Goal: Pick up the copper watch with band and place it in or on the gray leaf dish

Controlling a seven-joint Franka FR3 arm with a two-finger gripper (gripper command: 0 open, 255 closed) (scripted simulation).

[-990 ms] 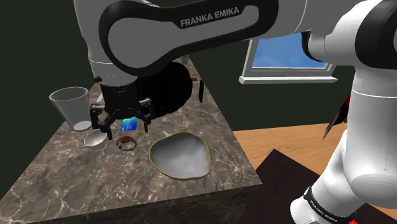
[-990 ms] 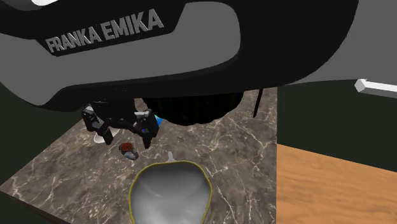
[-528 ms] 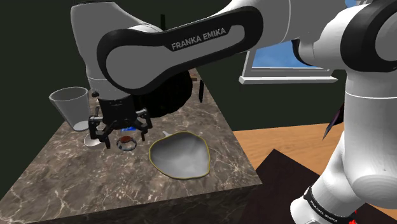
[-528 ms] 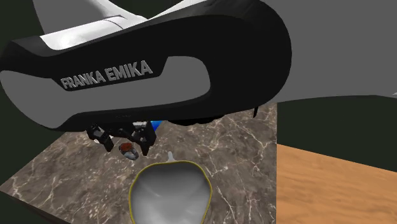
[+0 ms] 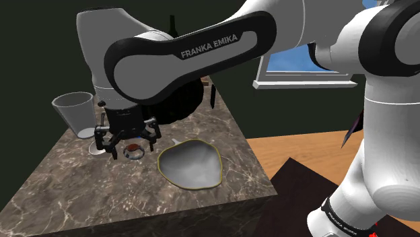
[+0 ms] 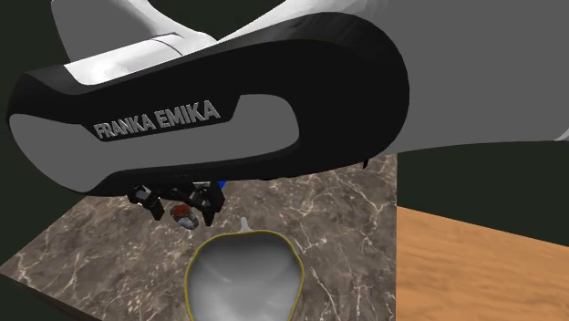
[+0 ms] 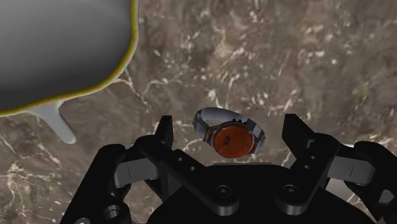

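The watch [image 7: 229, 135] has a copper-red round face and a grey band, and it lies on the brown marble tabletop [image 5: 225, 128]. My gripper [image 7: 232, 127] hangs just above it, open, with one black finger [image 7: 167, 130] on each side of the watch and neither touching it. In the shoulder view the gripper [image 5: 128, 140] stands over the watch [image 5: 135, 150], left of the grey leaf dish [image 5: 190, 163]. The dish has a yellow rim and a short stem [image 7: 58, 124]. In the second exterior view the watch [image 6: 185, 215] lies above and to the left of the dish [image 6: 242, 278].
A clear drinking glass [image 5: 75, 113] stands at the table's left, with a small pale spoon-like piece [image 5: 99, 146] beside the gripper. A big black round object [image 5: 183, 94] sits behind the arm, and a blue thing [image 6: 222, 182] peeks out behind the hand. The table's edge drops to a wooden floor [image 5: 303, 151].
The gripper has come down over the watch, still open. The arm's forearm has swung lower. The watch and dish have not moved.
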